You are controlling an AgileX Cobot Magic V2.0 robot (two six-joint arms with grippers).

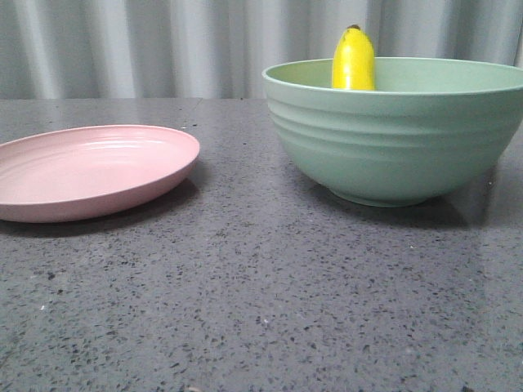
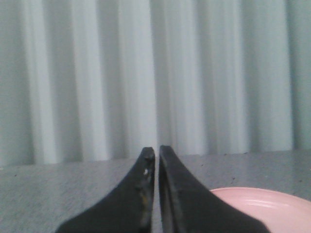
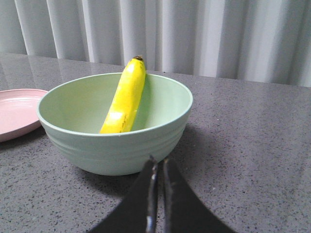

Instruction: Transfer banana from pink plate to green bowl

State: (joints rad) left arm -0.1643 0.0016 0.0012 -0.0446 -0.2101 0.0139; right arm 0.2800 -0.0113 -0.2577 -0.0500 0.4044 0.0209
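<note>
The yellow banana [image 1: 353, 61] leans inside the green bowl [image 1: 392, 139] at the right, its dark tip above the rim; the right wrist view shows it [image 3: 125, 97] resting against the far wall of the bowl [image 3: 160, 131]. The pink plate [image 1: 90, 167] lies bare at the left. It also shows in the left wrist view [image 2: 272, 208] and the right wrist view [image 3: 14, 111]. My left gripper [image 2: 156, 151] is shut and empty, beside the plate. My right gripper [image 3: 159, 162] is shut and empty, low over the table just short of the bowl. Neither gripper shows in the front view.
The dark speckled tabletop [image 1: 261, 302] stretches in front of plate and bowl. A pale pleated curtain [image 1: 163, 49] hangs behind the table's far edge.
</note>
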